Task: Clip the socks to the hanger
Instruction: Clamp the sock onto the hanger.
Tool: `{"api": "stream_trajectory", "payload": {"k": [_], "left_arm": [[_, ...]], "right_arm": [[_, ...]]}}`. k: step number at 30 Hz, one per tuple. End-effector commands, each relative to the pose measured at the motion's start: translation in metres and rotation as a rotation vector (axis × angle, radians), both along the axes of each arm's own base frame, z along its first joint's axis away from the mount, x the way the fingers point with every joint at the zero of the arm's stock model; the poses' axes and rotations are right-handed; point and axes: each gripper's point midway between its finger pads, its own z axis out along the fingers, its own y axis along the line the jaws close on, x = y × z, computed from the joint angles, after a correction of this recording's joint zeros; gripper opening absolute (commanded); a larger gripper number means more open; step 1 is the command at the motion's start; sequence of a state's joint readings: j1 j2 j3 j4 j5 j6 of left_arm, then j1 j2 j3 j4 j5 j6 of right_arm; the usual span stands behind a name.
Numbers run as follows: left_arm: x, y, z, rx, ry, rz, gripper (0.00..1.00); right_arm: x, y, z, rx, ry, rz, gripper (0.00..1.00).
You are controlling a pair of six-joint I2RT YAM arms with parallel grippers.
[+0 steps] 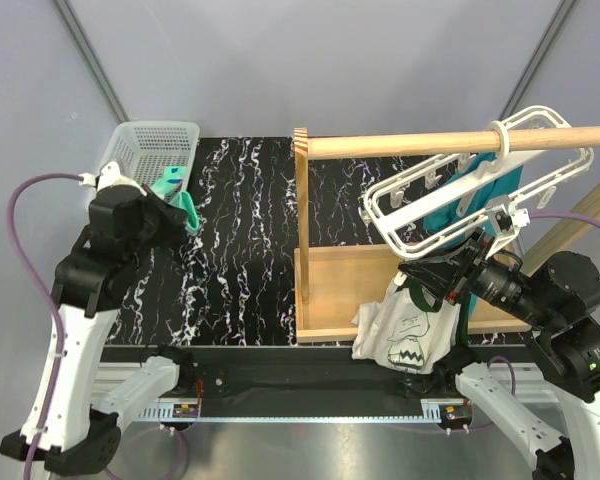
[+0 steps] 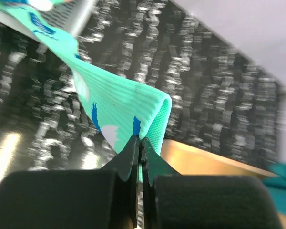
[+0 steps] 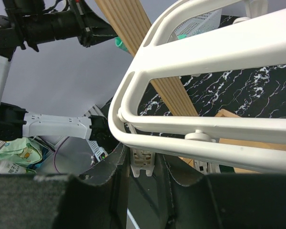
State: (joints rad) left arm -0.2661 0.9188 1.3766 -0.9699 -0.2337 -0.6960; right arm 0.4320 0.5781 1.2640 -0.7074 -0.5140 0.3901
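My left gripper (image 1: 178,216) is shut on the ribbed cuff of a mint-green sock (image 1: 172,185) with blue marks. The sock trails from the jaws back to the white basket (image 1: 150,140). In the left wrist view the fingers pinch the folded cuff of the sock (image 2: 119,100). The white frame hanger (image 1: 480,190) hangs tilted from the wooden rod (image 1: 430,143). My right gripper (image 1: 427,268) is under its lower left corner. In the right wrist view the jaws close on both sides of one small white clip (image 3: 143,164) below the hanger frame (image 3: 205,129).
A dark teal garment (image 1: 475,195) hangs inside the hanger. A white printed T-shirt (image 1: 405,335) droops over the front of the wooden stand (image 1: 345,285). The stand's upright post (image 1: 301,230) rises mid-table. The black marbled table (image 1: 240,230) lies between the arms.
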Motion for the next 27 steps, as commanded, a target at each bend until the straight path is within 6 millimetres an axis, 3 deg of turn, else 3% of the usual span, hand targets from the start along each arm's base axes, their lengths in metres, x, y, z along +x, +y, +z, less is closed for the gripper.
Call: {"api": "stream_trajectory", "payload": {"k": [1, 6, 11, 12, 13, 14, 15, 16, 17, 18, 19, 21, 25, 27], "left_arm": [[-0.022, -0.043, 0.035, -0.268, -0.080, -0.132, 0.00], [-0.054, -0.104, 0.044, -0.479, -0.026, -0.353, 0.00], [-0.081, -0.145, 0.051, -0.594, 0.020, -0.444, 0.00], [-0.097, -0.165, 0.050, -0.604, 0.058, -0.519, 0.00], [-0.099, -0.183, 0.041, -0.591, 0.103, -0.535, 0.00], [-0.100, -0.192, 0.047, -0.602, 0.099, -0.527, 0.00], [-0.118, -0.211, 0.046, -0.595, 0.134, -0.594, 0.00], [-0.117, -0.226, 0.042, -0.566, 0.164, -0.593, 0.00], [-0.115, -0.225, 0.041, -0.534, 0.173, -0.565, 0.00], [-0.124, -0.231, 0.064, -0.561, 0.148, -0.595, 0.00], [-0.123, -0.241, 0.063, -0.548, 0.155, -0.588, 0.00], [-0.130, -0.252, 0.080, -0.589, 0.147, -0.598, 0.00], [-0.138, -0.291, 0.075, -0.552, 0.207, -0.624, 0.00], [-0.142, -0.294, 0.070, -0.519, 0.227, -0.593, 0.00]], "right_arm": [[0.004, 0.001, 0.004, 0.001, 0.002, -0.009, 0.00], [0.008, 0.005, 0.010, 0.018, -0.001, 0.006, 0.00], [0.011, 0.006, 0.011, 0.011, -0.003, 0.002, 0.00], [0.011, 0.005, 0.011, 0.009, -0.007, -0.001, 0.00], [0.011, 0.005, 0.010, 0.005, -0.005, -0.004, 0.00], [0.011, 0.004, 0.010, 0.005, -0.009, -0.007, 0.00], [0.012, 0.004, 0.009, 0.001, -0.010, -0.010, 0.00], [0.013, 0.003, 0.009, 0.000, -0.011, -0.015, 0.00], [0.012, 0.003, 0.011, 0.003, -0.014, -0.015, 0.00], [0.012, 0.003, 0.011, 0.004, -0.014, -0.015, 0.00], [0.011, 0.003, 0.012, 0.006, -0.018, -0.013, 0.00], [0.012, 0.004, 0.011, 0.005, -0.013, -0.012, 0.00], [0.015, 0.005, 0.010, -0.004, 0.000, -0.015, 0.00], [0.016, 0.004, 0.011, -0.003, 0.001, -0.022, 0.00]]}}
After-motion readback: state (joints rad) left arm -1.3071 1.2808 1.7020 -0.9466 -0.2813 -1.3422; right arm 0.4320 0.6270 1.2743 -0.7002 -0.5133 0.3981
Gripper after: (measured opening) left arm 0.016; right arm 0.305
